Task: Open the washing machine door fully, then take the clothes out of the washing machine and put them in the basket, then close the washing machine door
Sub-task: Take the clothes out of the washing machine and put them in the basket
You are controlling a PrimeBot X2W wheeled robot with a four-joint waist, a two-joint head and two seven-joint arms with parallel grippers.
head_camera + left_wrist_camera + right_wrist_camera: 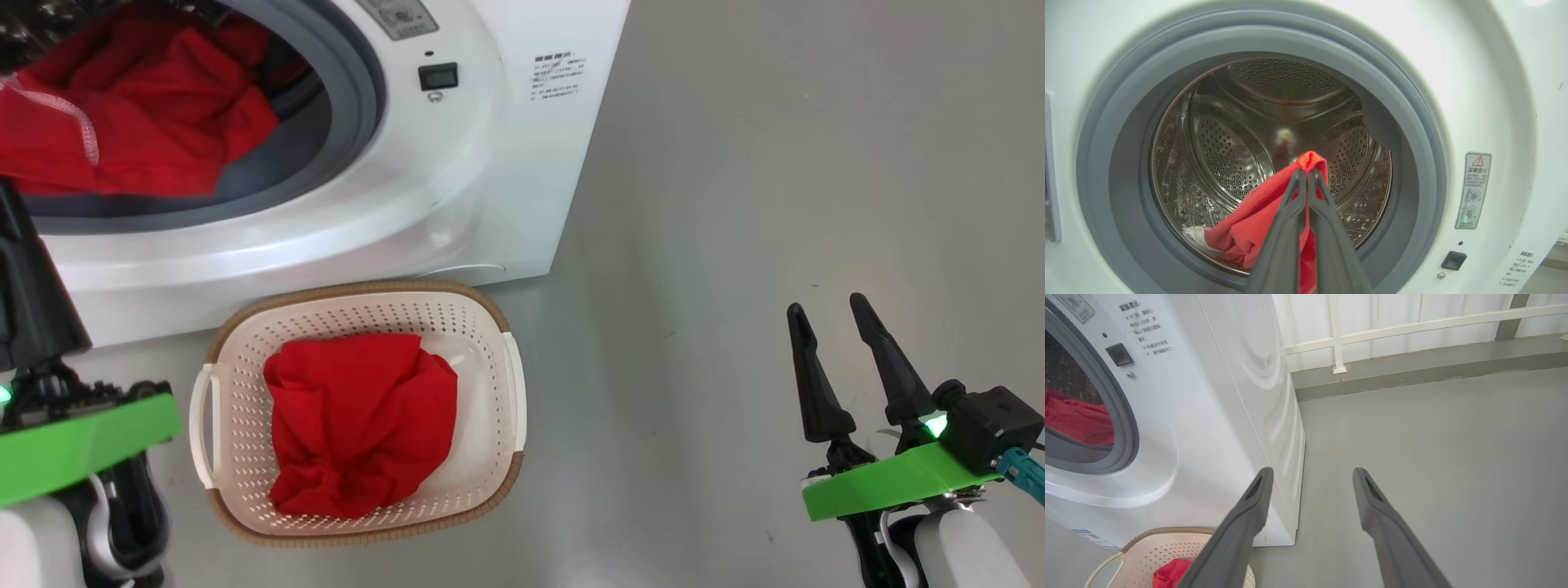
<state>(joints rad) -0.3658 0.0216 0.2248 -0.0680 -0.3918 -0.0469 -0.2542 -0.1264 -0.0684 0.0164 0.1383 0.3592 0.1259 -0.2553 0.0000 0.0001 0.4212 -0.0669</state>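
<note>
left gripper (1306, 173): clenched on a fold of the red garment (1245, 228), at the mouth of the washing machine (1453, 81).
basket (478, 367): directly below that mouth, near the left arm.
right gripper (826, 306): released, empty, well apart rightward; the farther arm.

Lower part of red garment (1249, 220) hides behind left claw (1306, 173) fingers, runs off bottom edge, so we can't see its full shape. Right of that claw, warning sticker (1473, 190): print too small for us. Down-left of right claw (1310, 475), basket (1167, 531) cut by frame edge, corner tucked behind claw's finger. In head view, washing machine (490, 163) chopped at top and left, its inside mostly lost to us.
</note>
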